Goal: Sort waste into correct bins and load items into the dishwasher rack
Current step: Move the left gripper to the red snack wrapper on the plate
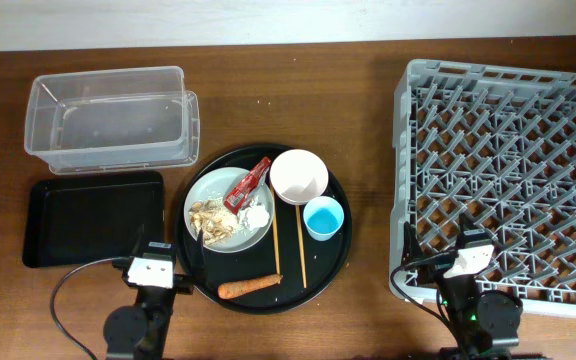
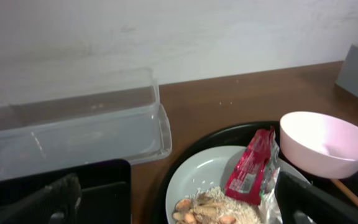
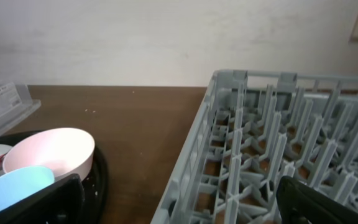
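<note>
On the pale plate (image 1: pixel 213 188) lie a red wrapper (image 1: pixel 248 185), a white tissue (image 1: pixel 257 216) and beige scraps (image 1: pixel 211 218). A white bowl (image 1: pixel 299 176), blue cup (image 1: pixel 323 218), two chopsticks (image 1: pixel 276 245) and an orange carrot (image 1: pixel 249 287) lie beside it. The clear tub (image 1: pixel 108 120) and flat black tray (image 1: pixel 93 215) are at left, the grey rack (image 1: pixel 508 150) at right. My left gripper (image 1: pixel 153 265) is open and empty, raised before the plate (image 2: pixel 204 171) and wrapper (image 2: pixel 250 165). My right gripper (image 1: pixel 468 255) is open and empty at the rack's near left corner (image 3: pixel 229 143).
The plate, bowl, cup, chopsticks and carrot all rest on a large round black serving tray (image 1: pixel 323 265) at the table's middle. Bare brown wood lies between that tray and the rack. A pale wall stands behind the table.
</note>
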Robot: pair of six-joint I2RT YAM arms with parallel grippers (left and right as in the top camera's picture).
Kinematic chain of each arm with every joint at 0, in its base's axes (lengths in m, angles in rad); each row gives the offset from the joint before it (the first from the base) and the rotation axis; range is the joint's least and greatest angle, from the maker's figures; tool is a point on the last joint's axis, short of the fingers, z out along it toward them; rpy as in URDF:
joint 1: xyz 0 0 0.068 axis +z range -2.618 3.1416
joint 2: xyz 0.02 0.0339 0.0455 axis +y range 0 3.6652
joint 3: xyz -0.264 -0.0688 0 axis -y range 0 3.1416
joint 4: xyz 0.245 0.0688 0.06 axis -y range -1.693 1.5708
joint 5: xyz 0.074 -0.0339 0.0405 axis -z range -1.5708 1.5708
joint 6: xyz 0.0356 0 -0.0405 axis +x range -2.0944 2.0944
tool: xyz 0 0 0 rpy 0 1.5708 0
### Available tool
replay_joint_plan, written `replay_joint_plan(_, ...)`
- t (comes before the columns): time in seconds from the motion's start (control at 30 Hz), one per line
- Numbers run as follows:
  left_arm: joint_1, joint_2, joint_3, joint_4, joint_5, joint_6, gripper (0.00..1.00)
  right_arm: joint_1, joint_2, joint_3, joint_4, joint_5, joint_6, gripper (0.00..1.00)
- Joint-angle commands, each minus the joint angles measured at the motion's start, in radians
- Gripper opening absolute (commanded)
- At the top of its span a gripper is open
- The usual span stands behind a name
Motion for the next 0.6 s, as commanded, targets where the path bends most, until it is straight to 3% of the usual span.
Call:
replay_joint_plan(0.0, -0.003, 0.1, 0.149, -0.108, -0.003, -0.029, 0.99, -0.006, 0.046, 0.117, -0.103, -0.003, 0.039, 0.98)
replay_joint_plan(0.2, -0.004, 0.57, 0.568, -0.313, 0.039, -0.028, 0.99, -0.006, 0.391, 0.47, -0.433, -0.004, 0.038, 0.98)
replay_joint_plan(0.3, -0.004, 0.846, 0.843, -0.563, 0.075, -0.029, 0.99, -0.006, 0.623, 0.685, -0.676, -0.03, 0.038, 0.98)
replay_joint_plan(0.4, -0.004, 0.97, 1.004, -0.788, 0.117, -0.029, 0.99, -0.006, 0.772, 0.831, -0.834, -0.05, 0.038, 0.98)
replay_joint_plan(0.47, -0.004, 0.992, 1.003, -0.779, 0.117, -0.029, 0.99, -0.006, 0.811, 0.858, -0.852, -0.064, 0.038, 0.98)
replay_joint_plan(0.57, -0.004, 1.048, 1.003, -0.575, 0.159, -0.036, 0.99, -0.006, 0.811, 0.858, -0.854, -0.064, 0.038, 0.98)
